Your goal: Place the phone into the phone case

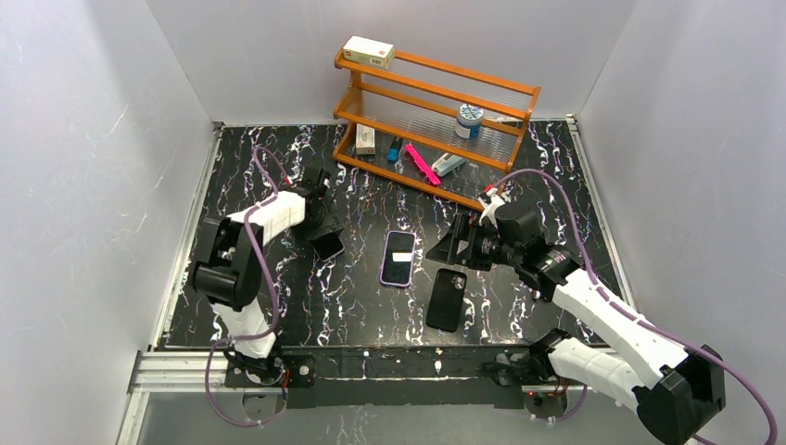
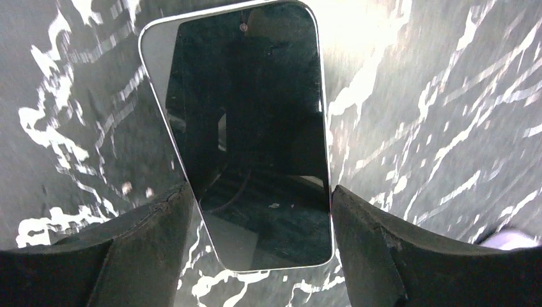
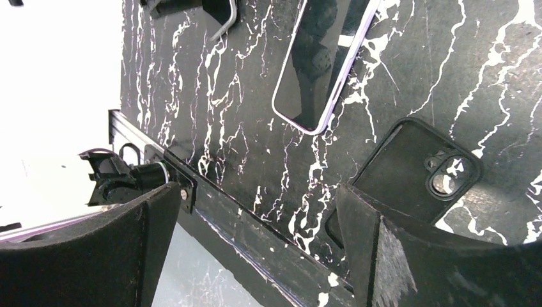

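Note:
The phone [image 2: 255, 128], a thin black slab with a glossy face and a silver rim, lies askew between my left gripper's [image 2: 262, 211] fingers. Both pads press its long edges near its lower end. In the top view this gripper [image 1: 324, 236] and the phone [image 1: 329, 246] are at the table's left middle. The phone case [image 1: 447, 298], matte black with a camera cutout, lies flat near the front edge, right of centre. My right gripper [image 1: 456, 247] hovers open just behind the case, holding nothing. In the right wrist view the case [image 3: 409, 173] lies beside the right finger [image 3: 383, 249].
A lavender-edged phone with a white sticker [image 1: 399, 258] lies between the phone and the case, also in the right wrist view [image 3: 326, 64]. A wooden rack [image 1: 436, 93] with small items stands at the back. The table's front rail [image 3: 211, 204] runs well in front of my right gripper.

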Robot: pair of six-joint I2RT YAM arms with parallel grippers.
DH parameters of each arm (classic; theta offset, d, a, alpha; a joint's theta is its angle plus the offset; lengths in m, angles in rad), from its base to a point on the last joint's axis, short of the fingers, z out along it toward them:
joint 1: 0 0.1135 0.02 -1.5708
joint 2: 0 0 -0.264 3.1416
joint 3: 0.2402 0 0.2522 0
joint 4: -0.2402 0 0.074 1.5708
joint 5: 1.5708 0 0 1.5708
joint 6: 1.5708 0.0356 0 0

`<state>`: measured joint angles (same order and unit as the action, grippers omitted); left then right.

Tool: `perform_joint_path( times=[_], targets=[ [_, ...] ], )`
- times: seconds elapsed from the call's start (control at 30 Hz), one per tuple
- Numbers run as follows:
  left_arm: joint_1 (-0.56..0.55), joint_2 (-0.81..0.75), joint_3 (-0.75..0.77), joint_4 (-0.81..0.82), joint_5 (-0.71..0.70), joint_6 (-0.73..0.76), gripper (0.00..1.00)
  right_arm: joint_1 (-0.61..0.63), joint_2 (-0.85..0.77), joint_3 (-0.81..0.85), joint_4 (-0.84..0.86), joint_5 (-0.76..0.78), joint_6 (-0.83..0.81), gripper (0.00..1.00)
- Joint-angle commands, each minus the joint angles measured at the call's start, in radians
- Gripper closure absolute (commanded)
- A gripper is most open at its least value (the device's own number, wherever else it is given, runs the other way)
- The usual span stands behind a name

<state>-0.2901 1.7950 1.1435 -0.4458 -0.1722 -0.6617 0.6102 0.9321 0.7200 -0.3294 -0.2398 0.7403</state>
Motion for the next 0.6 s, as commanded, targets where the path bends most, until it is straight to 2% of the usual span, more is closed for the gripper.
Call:
perform_joint_path(
  times=[0.0, 0.3, 0.57],
  targets=[
    [-0.039, -0.103, -0.146, -0.034, 0.162, -0.001, 0.34, 0.001, 0.007, -0.041, 0.095, -0.043, 0.06, 0.01],
    [-0.092, -0.3, -0.353, 0.006, 0.254, -0.1, 0.37, 0.002, 0.077, -0.052, 0.187, -0.131, 0.126, 0.05],
    [-0.093, -0.42, -0.364, 0.012, 0.194, -0.122, 0.37, 0.002, 0.095, -0.063, 0.272, -0.174, 0.132, 0.05]
  ],
)
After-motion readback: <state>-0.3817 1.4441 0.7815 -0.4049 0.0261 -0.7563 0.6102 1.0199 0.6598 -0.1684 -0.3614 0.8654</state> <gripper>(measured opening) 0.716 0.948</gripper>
